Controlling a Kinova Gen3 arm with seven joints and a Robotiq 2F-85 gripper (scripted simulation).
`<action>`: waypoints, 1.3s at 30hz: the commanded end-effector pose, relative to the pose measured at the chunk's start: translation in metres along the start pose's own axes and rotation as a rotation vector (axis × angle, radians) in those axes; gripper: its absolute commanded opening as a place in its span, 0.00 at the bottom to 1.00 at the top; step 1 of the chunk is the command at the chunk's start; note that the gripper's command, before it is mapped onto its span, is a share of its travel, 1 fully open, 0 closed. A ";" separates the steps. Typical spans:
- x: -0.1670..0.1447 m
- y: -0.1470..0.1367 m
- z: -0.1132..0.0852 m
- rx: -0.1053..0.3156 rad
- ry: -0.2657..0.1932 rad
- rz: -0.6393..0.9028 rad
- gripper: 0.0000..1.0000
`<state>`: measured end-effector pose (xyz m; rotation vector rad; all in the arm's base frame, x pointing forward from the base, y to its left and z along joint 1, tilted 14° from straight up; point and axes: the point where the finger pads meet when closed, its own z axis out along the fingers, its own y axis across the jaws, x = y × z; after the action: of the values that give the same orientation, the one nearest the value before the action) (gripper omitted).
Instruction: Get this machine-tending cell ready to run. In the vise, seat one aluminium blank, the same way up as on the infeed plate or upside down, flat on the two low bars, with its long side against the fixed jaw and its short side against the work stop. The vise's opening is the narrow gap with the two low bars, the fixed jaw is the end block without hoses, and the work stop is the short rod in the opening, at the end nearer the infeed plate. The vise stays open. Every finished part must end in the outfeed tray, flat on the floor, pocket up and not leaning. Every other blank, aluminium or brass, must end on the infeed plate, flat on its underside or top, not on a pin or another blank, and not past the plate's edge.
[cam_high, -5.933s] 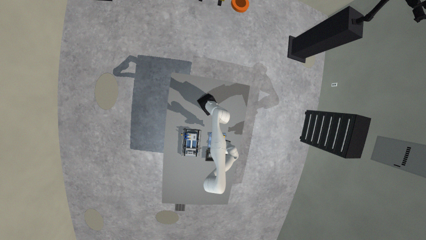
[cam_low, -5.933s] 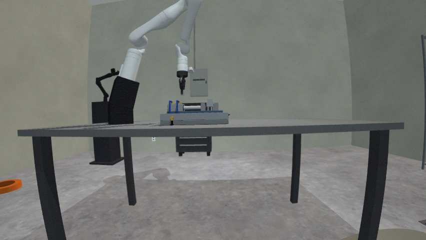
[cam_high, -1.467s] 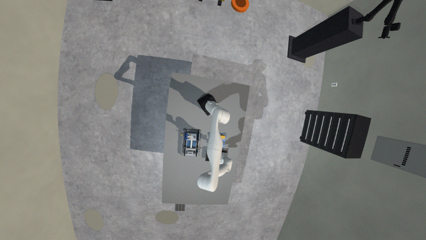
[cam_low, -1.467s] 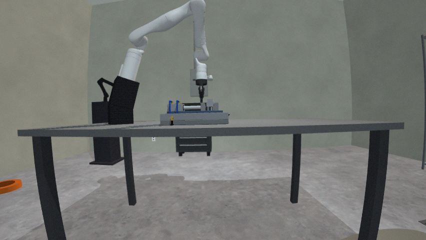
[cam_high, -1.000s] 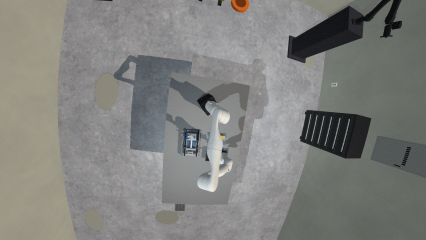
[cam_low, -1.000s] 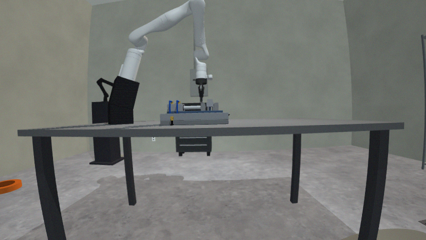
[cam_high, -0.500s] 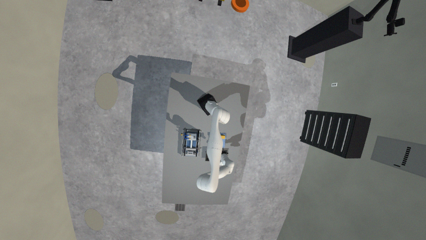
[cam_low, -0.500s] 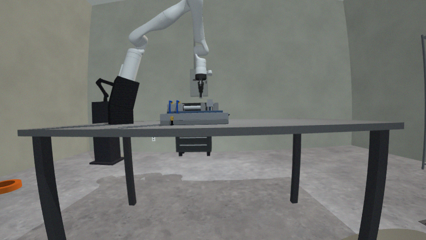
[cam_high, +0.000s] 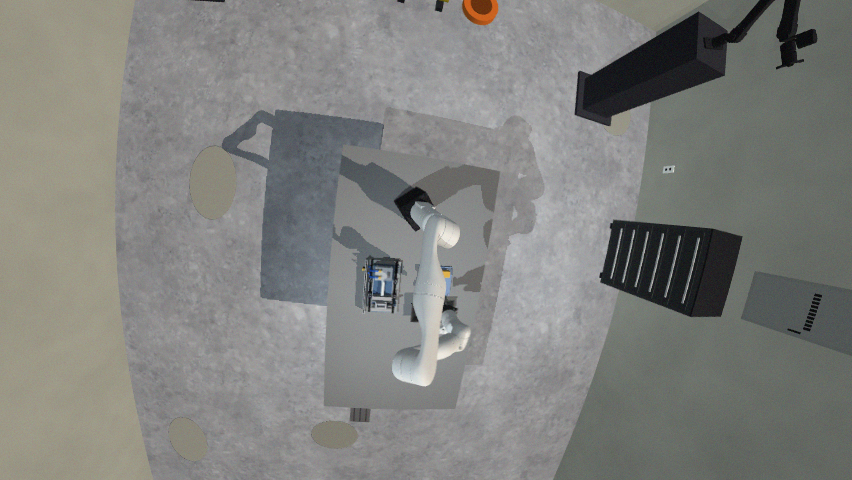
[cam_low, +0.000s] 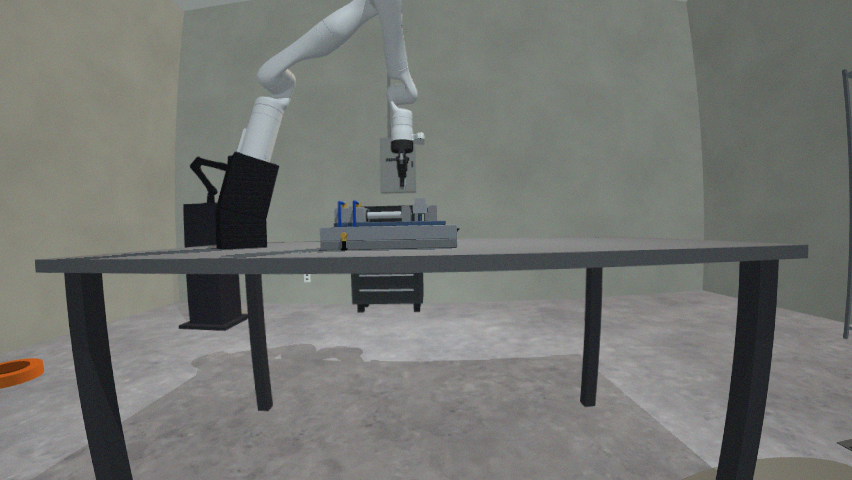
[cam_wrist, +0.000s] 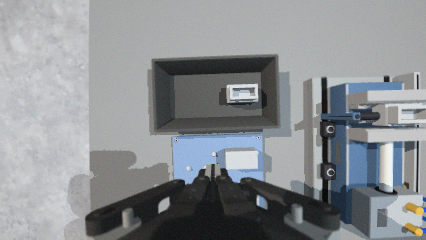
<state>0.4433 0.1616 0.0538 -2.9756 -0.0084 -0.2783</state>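
In the wrist view my gripper (cam_wrist: 213, 173) is shut and empty, high above the blue infeed plate. One aluminium blank (cam_wrist: 241, 159) lies flat on the plate, just right of my fingertips. Beyond the plate stands the dark outfeed tray (cam_wrist: 215, 93) with a finished part (cam_wrist: 242, 93) flat on its floor, pocket up. The vise (cam_wrist: 370, 150) is at the right; its opening is partly cut off by the frame edge. In the exterior view my gripper (cam_low: 403, 169) hangs behind the vise (cam_low: 390, 224).
The table's left edge and the floor (cam_wrist: 45, 100) show at the left of the wrist view. The vise's end block with yellow fittings (cam_wrist: 387, 215) is at the lower right. The arm's black base (cam_low: 244, 199) stands left on the table.
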 end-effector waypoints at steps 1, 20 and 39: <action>0.003 0.002 -0.003 -0.002 0.007 0.003 0.00; 0.008 0.055 -0.001 -0.009 0.001 0.002 0.00; -0.020 0.229 0.000 -0.008 -0.003 0.002 0.00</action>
<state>0.4345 -0.0342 0.0189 -2.9839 -0.0685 -0.2775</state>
